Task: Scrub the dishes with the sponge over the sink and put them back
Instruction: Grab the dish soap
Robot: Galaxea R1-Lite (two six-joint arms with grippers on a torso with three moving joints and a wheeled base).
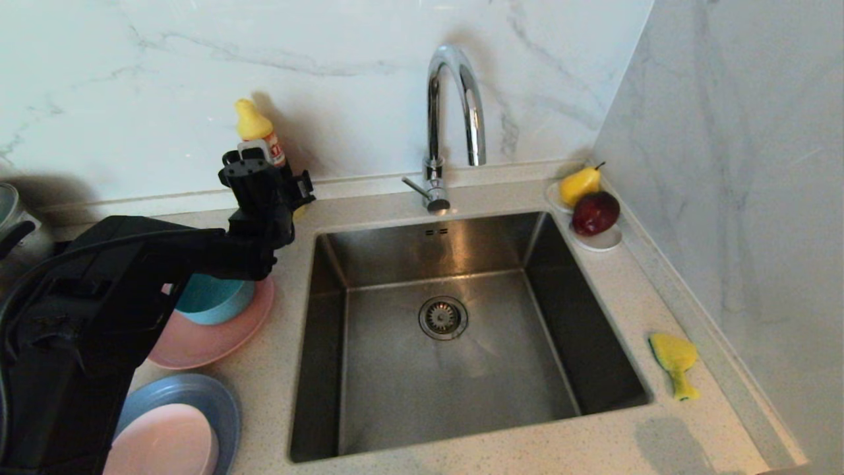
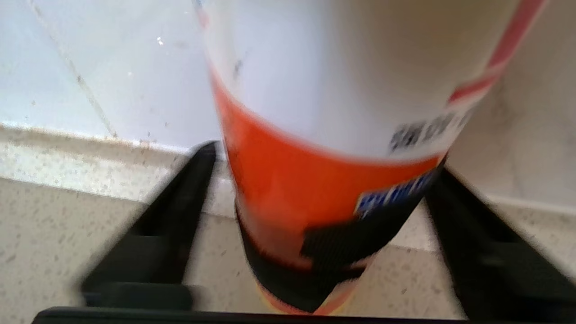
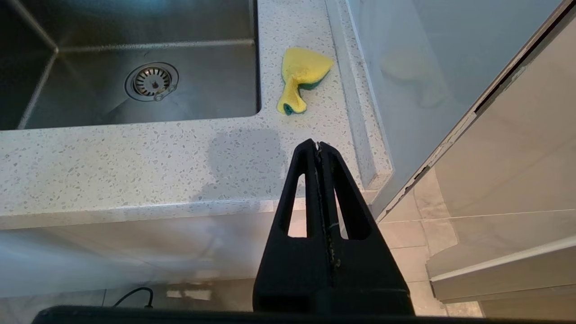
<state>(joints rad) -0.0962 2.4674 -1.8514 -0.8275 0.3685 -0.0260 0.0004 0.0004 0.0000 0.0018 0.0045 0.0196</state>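
White marble wall panels back a speckled stone surface (image 1: 277,396) with the sink (image 1: 554,264), a square steel basin set at centre frame in the head view; its drain (image 1: 443,318) lies mid-floor and a curved chrome tap (image 1: 455,119) rises behind it. Left pincer (image 2: 310,225), upper left of the head view, straddles a detergent bottle (image 2: 333,148) with a yellow cap standing against the wall; in the left wrist view one finger (image 2: 157,243) stands apart from the bottle's side, so the grip is released. Lower left of the head view: teal bowl (image 1: 214,300) resting on salmon-pink plate (image 1: 217,336), and pale pink bowl (image 1: 165,439) on grey-blue plate (image 1: 221,402), partly hidden by the arm. Sponge (image 1: 674,361), yellow with a green side, lies crumpled on the surface at right of the basin, near the side wall. Right pincer (image 3: 318,145), seen only in the right wrist view, is clenched on nothing, higher than the surface, near its front edge. Saucer (image 1: 603,241) with pear and red fruit sits at upper right corner
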